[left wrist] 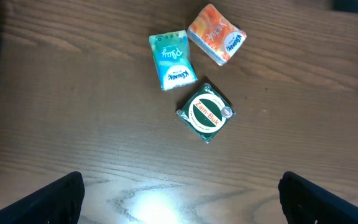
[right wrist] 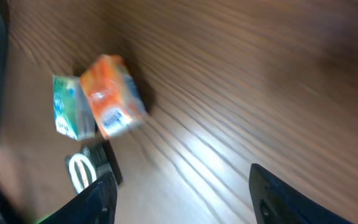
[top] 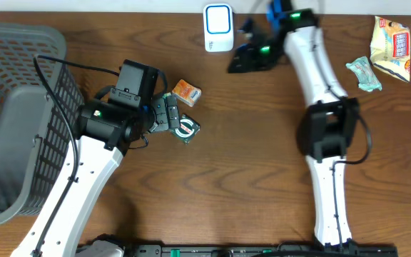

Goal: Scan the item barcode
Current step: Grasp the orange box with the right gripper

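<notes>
The square dark-green tin with the round "ZamBuk" label [left wrist: 206, 112] lies flat on the brown wooden table [left wrist: 73, 112]. A small teal tissue packet [left wrist: 171, 60] lies just beyond the tin, toward the far table edge. Its near corner is close to the tin, but whether the two touch cannot be told. A small orange tissue packet [left wrist: 216, 34] lies just beside the teal one, a little farther from the tin.

The left gripper [left wrist: 180, 186] hangs to the left of the tin. Its two black fingers [left wrist: 48, 199] are spread wide, with bare wood between them and nothing held. From overhead it sits just beside the tin.

The white upright barcode scanner with a blue-edged window [top: 218, 27] stands well apart from the tin, at the far table edge. The right gripper [right wrist: 182, 177] is up near that scanner, also well apart from the tin. Its blurred wrist view looks back toward the tin and both packets, and its fingers are parted with nothing in them.

A grey mesh plastic basket [top: 20, 64] stands well apart from the tin, beyond the left arm. A yellow-and-red snack bag [top: 392, 46] and a pale green wrapper [top: 362, 73] lie far from the tin, past the right arm.
</notes>
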{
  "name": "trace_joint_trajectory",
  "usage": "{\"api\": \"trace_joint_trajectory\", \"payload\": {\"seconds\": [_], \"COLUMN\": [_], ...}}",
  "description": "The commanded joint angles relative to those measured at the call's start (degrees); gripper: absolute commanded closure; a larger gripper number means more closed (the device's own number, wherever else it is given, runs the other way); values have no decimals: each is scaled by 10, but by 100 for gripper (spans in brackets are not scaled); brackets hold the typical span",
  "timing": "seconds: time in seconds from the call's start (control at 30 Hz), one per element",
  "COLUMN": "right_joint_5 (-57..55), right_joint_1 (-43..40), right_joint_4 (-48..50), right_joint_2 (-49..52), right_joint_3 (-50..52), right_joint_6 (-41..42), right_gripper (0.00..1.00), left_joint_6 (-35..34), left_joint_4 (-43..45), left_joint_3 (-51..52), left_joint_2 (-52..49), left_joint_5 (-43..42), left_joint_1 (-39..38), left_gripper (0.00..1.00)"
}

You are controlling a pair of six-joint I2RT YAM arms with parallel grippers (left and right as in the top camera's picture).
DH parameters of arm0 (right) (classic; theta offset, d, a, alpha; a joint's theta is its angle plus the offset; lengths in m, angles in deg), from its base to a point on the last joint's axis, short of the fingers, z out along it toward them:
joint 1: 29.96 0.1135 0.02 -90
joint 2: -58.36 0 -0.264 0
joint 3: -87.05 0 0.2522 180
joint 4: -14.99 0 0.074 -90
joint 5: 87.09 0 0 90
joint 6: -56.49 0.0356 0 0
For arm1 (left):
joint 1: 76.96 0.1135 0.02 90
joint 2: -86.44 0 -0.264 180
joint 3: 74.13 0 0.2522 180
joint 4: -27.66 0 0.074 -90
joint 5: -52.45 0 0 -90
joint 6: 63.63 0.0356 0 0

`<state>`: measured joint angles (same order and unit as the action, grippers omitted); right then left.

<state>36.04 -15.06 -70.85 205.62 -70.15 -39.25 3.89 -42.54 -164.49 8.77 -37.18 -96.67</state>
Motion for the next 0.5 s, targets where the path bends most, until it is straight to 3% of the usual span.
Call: {"api": "trace_joint_trajectory", "payload": {"seconds": [0.0,0.17,0.47], "right_joint_5": [-63,-134,-189], "right_joint_1": [50,115,174], "right_joint_4": [34,113,200], "right_joint_2": [-28,-28,-28], "right_joint_3": [0,33,110], "right_joint_6": [-2,58,74], "right_gripper": [39,47,48], "left_joint_6": [3,3,3], "left_joint_4": [-1,-1,-1], "left_joint_3": [-9,-9,-9], "left_joint_2": [2,2,2], "left_joint_5": [5,5,5], "left_joint_1": [1,1,1], "left_gripper": [2,2,2]}}
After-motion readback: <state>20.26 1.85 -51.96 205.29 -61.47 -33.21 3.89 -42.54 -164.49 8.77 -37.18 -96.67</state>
